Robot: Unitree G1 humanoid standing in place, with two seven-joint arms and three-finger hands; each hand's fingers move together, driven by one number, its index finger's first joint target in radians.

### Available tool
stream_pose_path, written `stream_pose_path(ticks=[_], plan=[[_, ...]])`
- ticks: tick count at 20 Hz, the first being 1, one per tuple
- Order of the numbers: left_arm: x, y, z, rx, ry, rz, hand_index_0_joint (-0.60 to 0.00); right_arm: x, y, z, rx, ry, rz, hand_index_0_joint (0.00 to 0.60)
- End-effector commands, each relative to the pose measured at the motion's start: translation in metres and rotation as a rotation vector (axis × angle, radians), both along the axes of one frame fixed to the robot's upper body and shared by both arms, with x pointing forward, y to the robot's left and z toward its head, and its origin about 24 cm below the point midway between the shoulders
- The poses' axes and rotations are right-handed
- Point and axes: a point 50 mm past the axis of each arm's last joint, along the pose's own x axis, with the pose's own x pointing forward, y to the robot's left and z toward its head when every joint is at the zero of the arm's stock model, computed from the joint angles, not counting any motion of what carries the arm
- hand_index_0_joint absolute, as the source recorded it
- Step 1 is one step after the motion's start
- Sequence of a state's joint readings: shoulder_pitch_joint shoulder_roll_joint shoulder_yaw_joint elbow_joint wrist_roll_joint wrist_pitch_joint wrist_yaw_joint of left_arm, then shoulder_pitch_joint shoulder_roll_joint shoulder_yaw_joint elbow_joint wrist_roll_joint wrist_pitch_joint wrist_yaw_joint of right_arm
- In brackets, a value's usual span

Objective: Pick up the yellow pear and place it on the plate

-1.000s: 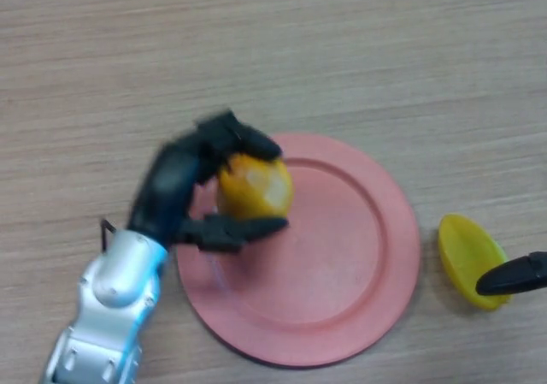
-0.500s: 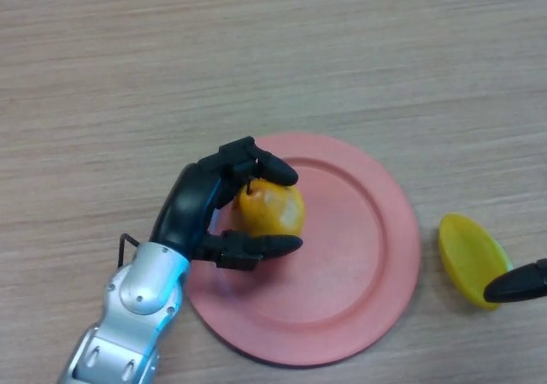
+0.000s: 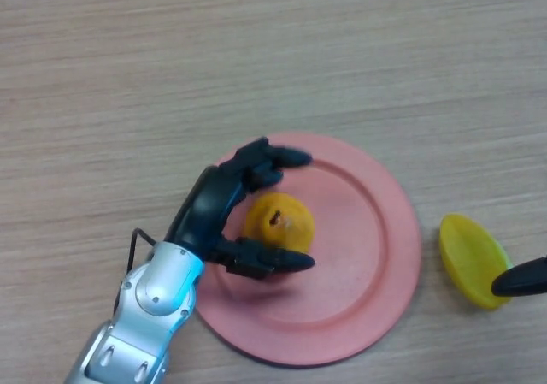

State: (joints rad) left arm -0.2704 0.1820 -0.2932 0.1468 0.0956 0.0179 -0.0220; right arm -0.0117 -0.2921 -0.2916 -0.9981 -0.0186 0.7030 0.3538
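On the wooden bench (image 3: 256,50), the left hand (image 3: 224,206) hangs over the pink plate (image 3: 359,256), its fingers partly open around the yellow pear (image 3: 279,218), which stands on the plate. Farther right lies a yellow dish (image 3: 468,259), partly hidden by the right hand (image 3: 521,278), whose fingers' state cannot be told.
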Motion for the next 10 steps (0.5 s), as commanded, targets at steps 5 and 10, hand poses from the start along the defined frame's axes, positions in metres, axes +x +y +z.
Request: stream_pose_path(ticks=[5,10], plan=[[-0.003,0.014,0.068,-0.177,-0.276,-0.067,0.0,-0.007,-0.001,0.024,-0.056,-0.202,-0.015,0.0],[-0.014,0.038,0.109,-0.245,-0.439,-0.047,0.0,0.0,0.002,0.022,-0.021,-0.173,0.018,0.0]])
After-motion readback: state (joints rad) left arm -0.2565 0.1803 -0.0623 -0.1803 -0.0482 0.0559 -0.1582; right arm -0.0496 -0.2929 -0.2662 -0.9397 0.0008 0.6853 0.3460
